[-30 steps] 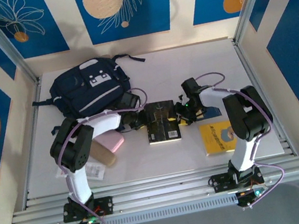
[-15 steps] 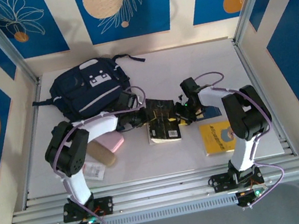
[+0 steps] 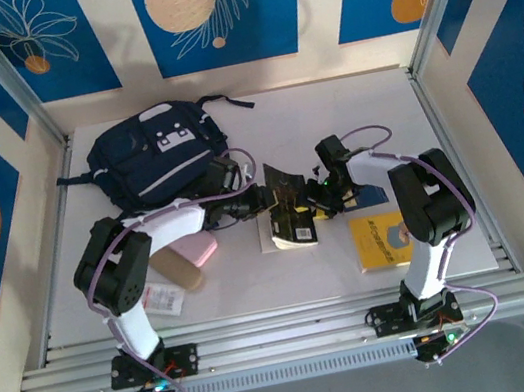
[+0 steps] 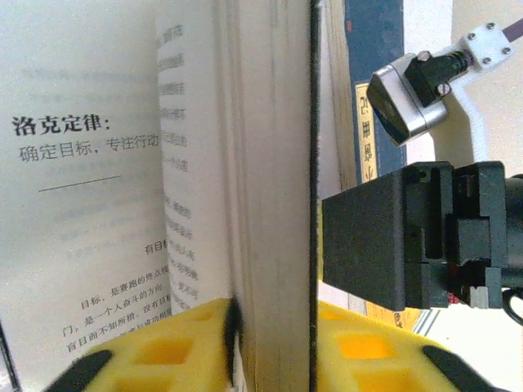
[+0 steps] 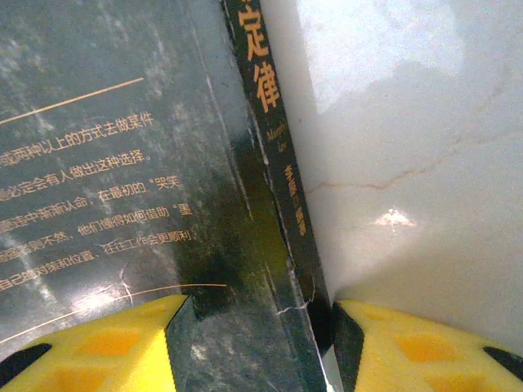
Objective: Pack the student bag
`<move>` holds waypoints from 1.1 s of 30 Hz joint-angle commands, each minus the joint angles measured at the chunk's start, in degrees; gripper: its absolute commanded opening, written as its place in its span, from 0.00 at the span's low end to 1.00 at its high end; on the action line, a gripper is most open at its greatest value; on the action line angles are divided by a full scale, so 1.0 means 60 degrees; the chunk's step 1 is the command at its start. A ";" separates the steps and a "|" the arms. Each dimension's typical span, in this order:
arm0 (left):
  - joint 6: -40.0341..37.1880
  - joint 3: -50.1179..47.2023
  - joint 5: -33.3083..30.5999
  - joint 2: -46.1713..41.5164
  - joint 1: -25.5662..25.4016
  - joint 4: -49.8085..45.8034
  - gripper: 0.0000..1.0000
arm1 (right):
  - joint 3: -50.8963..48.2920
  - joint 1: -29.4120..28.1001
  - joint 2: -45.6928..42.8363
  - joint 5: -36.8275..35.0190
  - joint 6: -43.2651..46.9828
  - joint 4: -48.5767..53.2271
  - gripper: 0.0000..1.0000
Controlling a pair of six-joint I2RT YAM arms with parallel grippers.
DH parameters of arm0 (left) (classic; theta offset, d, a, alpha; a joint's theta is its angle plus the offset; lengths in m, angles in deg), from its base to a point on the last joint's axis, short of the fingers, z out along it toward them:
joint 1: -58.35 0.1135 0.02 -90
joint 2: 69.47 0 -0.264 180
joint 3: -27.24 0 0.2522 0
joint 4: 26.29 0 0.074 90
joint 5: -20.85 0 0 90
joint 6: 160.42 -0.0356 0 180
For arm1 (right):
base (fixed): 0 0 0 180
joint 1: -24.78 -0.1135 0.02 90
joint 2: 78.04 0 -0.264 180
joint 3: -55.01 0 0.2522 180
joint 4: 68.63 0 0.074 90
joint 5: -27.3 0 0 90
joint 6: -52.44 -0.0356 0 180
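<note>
The left gripper (image 4: 274,359) is pinched on the book (image 4: 270,163). Its 2 yellow pads (image 4: 188,327) press from either side on a block of pages and the dark cover, which stand upright between them. An open page of printed Chinese text spreads to the left. From above, this gripper meets the book at its left edge, where the dark cover is lifted and tilted up off the pages below.

The right gripper (image 5: 261,343) is clamped on the opposite edge. Its 2 yellow pads (image 5: 106,343) straddle the spine with its gold lettering, one over the dark glossy cover and one on the side toward the pale table (image 3: 329,113). The 2 grippers face each other across the book at the middle of the table.

Just right of the book, a blue book (image 3: 376,194) lies partly under the right arm, and a yellow book (image 3: 379,239) lies flat nearer the front edge. Left of the book, under the left arm, are a pink pouch (image 3: 199,251), a tan object (image 3: 176,270) touching it, and a white packet (image 3: 163,297) near the front.

The student bag (image 3: 153,154) lies at the far left of the table with its grey-white patch facing up. It is behind the left arm and apart from the book.
</note>
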State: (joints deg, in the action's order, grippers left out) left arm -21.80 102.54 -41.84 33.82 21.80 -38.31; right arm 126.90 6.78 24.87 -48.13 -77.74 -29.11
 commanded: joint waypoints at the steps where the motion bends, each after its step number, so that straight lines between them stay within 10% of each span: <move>1: -0.0500 0.0185 0.0188 0.0129 -0.0177 -0.0379 0.16 | -0.0194 -0.0432 0.0352 0.0388 -0.0142 -0.0510 0.50; 13: 0.0222 0.0239 0.0496 -0.0503 0.0077 -0.0393 0.00 | -0.0594 -0.0024 -0.1367 -0.0297 -0.0304 0.0023 0.71; 19: 0.1416 -0.0206 0.0941 -0.1174 0.0247 0.0633 0.00 | -0.2001 0.1087 -0.2780 0.2205 -0.1198 -0.1846 0.91; 33: 0.2419 -0.0716 0.1283 -0.2031 0.0307 0.1631 0.00 | -0.3879 0.1324 -0.2625 0.5834 -0.3557 -0.7107 0.93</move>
State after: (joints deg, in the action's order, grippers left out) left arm -8.77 98.43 -37.12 23.89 23.24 -33.17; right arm 104.80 16.14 9.61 -20.94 -94.31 -60.13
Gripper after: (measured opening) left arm 0.090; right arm 0.939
